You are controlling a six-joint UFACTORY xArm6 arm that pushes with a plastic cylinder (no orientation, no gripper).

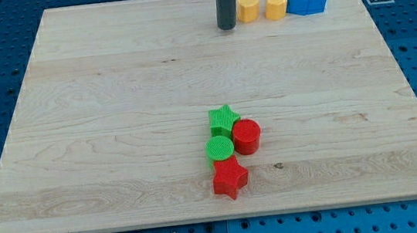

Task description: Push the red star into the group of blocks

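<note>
**Ana:** Up at the far edge of the table (114,103), my tip (227,28) is planted just left of a yellow block (248,8). Beside that sits a second yellow block (275,5), then a blue block (307,0) further right. That row is close-packed; I can't tell whether the tip touches the first yellow.

**Ben:** And the jaws?

**Ana:** None on this arm. It's a bare rod, so nothing opens, nothing shuts, nothing is held. It only pushes.

**Ben:** Where's the task piece?

**Ana:** Red star (230,178), near side, roughly centre. It's pressed up against the green cylinder (219,148), with the red cylinder (247,136) just right of that and the green star (223,119) on the far side. Looks to me like the star already sits with that cluster.

**Ben:** So what's the danger?

**Ana:** Plenty! The tip is well apart from the star, on the wrong side of the cluster. Come straight down and it ploughs into the green star first, and that would scatter the group. It needs to swing round and arrive from the near side.

**Ben:** And then?

**Ana:** Push off-centre on those star points and the block may spin or slide past the green cylinder. Push too hard and the whole cluster shunts apart. Leaving the far edge carelessly could also clip that yellow block.
</note>
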